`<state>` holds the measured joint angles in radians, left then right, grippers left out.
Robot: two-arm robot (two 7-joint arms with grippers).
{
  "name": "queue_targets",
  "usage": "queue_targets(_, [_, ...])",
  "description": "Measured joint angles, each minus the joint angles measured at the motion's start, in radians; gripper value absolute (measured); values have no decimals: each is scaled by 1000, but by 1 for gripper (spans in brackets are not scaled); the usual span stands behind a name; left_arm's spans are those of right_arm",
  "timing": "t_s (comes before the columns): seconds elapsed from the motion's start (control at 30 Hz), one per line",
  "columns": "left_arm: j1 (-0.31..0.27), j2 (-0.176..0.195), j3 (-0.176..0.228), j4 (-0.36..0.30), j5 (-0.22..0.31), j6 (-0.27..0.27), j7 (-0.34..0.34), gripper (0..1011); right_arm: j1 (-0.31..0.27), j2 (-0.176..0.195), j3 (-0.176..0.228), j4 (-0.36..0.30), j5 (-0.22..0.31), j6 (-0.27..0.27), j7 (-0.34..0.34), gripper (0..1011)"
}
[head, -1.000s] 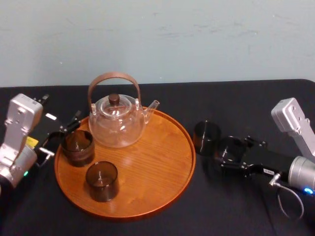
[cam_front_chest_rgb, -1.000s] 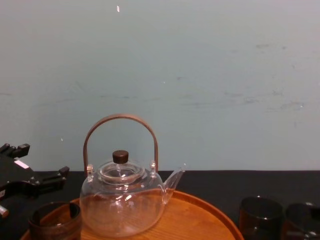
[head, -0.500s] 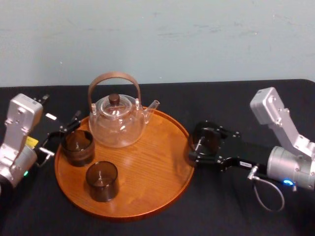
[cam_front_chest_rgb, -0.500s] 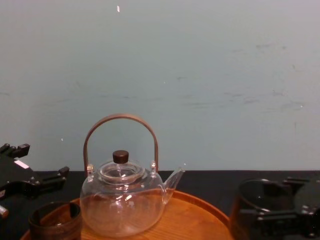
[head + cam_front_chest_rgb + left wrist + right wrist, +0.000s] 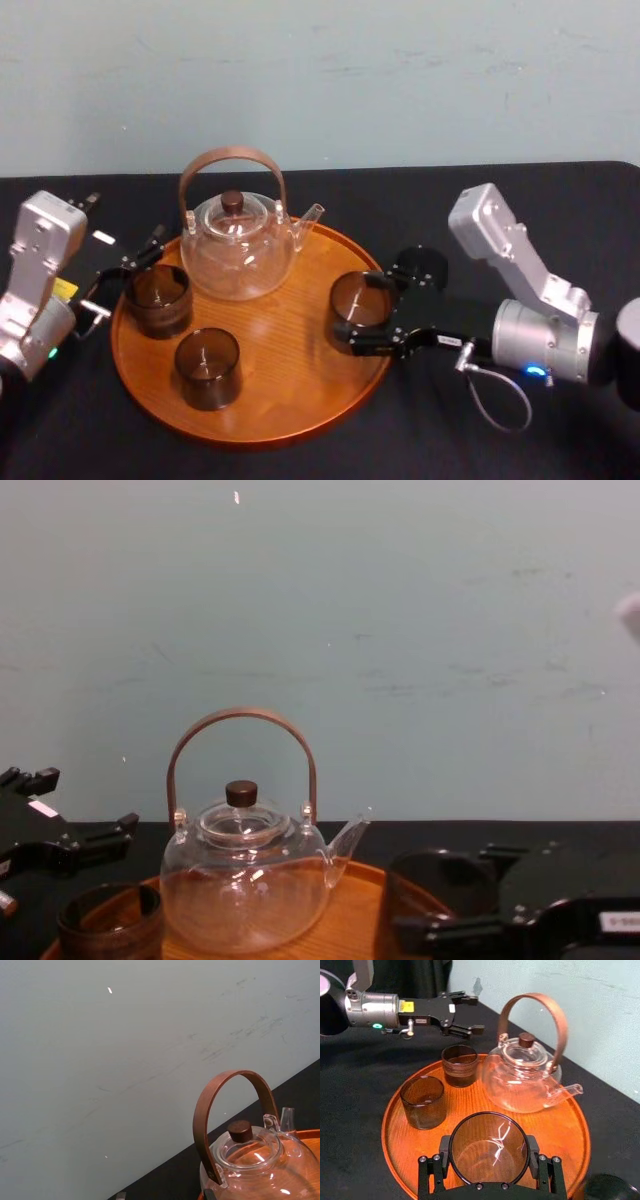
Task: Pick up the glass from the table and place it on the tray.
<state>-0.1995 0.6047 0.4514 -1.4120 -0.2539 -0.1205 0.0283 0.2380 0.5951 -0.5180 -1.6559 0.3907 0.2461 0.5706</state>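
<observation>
Black-cloth tabletop (image 5: pixel 480 210), pale wall behind, and the tray (image 5: pixel 290 340) in the middle of my head view.

Nearest on the tray is a second glass (image 5: pixel 207 368), standing free. To the right of it, the right end effector (image 5: pixel 358 312) is closed on the glass (image 5: pixel 355 296), a finger on each side, over the tray's right part and inside the rim. So pickup and carry look done. What's left is to seat the glass, release and back out. I can't tell whether its base is on the wood yet.

Farther back on the left, the left end effector (image 5: pixel 125 275) sits idle beside a third glass (image 5: pixel 158 298), jaws spread and gripping nothing. The teapot (image 5: pixel 237 250) is at the tray's far edge. A spare glass (image 5: pixel 422 268) stands on the cloth just off the tray, behind the right arm.

View differences:
- The right wrist view looks down into the glass (image 5: pixel 489 1147) and shows bare wood all round it. It also shows the left end effector (image 5: pixel 470 1012) wide apart.
- The chest view shows the glass (image 5: pixel 440 880) side-on as a dark shape beside the teapot (image 5: pixel 243 885), with its base hidden.
- The left wrist view gives the teapot (image 5: pixel 250 1152) against the wall.
- The head view is best for placement.
</observation>
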Motion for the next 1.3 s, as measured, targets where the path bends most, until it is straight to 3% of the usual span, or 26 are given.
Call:
queue_targets(0.3, [0,0,0,0,0,0,0,1001,36,-22,-56,38,-17,-4,17,905])
queue_targets(0.67, [0,0,0,0,0,0,0,1001,61,-45,-96,80,-22,-30,42,905])
queue_targets(1.3, [0,0,0,0,0,0,0,1001,86,-86,-121,186,-13,-112,75,905])
